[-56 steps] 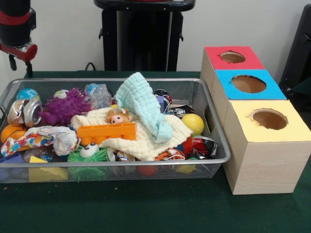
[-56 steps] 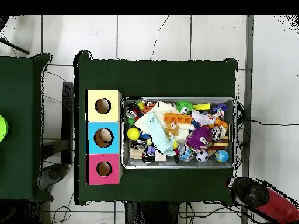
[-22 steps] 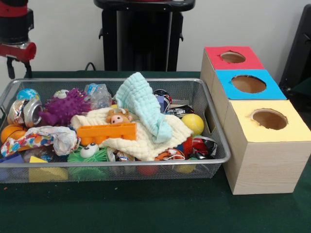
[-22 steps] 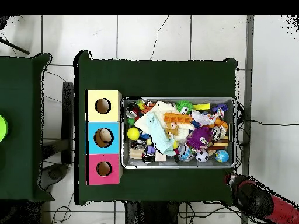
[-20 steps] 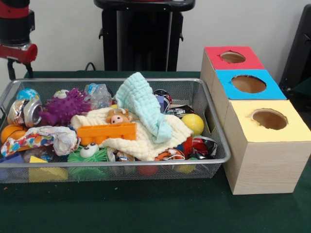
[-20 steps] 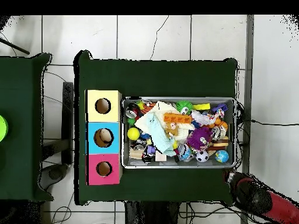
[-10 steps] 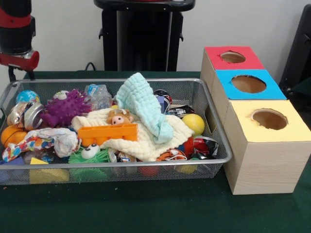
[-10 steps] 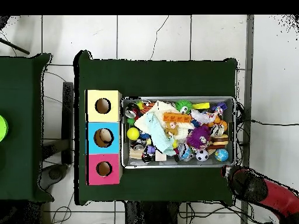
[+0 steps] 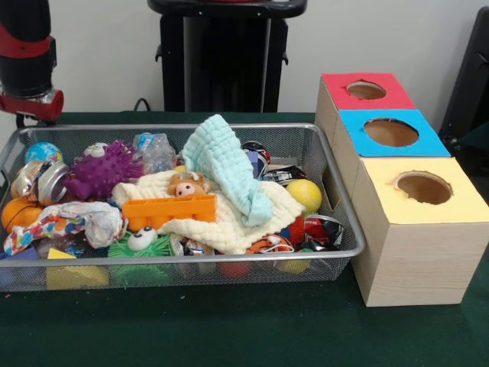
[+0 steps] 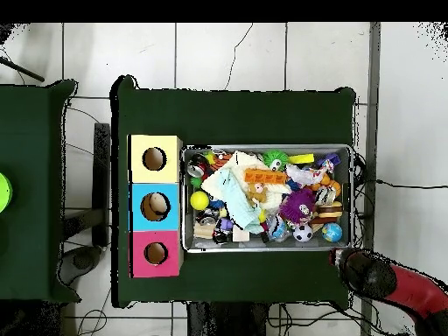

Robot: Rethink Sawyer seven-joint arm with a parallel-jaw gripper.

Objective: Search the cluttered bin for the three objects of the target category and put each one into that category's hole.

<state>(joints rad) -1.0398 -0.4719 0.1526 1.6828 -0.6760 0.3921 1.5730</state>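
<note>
front view: the cluttered bin (image 9: 336,191) sits on the green bench (image 9: 229,329), packed full. the colourful wrapper (image 9: 65,222), white with red, blue, orange and yellow blotches, lies crumpled at the picture's left end, on top of the pile, touching the orange block (image 9: 170,209) on one side and just below the purple spiky ball (image 9: 103,170). a silvery crinkled piece (image 9: 38,176) lies near it against the left wall; it may be another wrapper, cannot tell. the arm's lower end (image 9: 30,69) hangs beyond the bin's far left corner; the tool itself is hidden, so i cannot tell whether it is spread or pressed together. three boxes stand right of the bin: red hole (image 9: 366,89), blue hole (image 9: 391,131), yellow hole (image 9: 423,186).

overhead view: the arm (image 10: 385,282) stands just outside the bin's corner nearest the robot, well apart from the boxes (image 10: 155,206). the wrapper (image 10: 308,178) lies at the bin's far side on that same end.

judgement: the gripper is still low outside the bin. best to come straight down over the wrapper's raised crumple, clear of the rim and the spiky ball, pinch a fold only, and lift slowly so the cream cloth (image 9: 229,214) does not trail.
</note>
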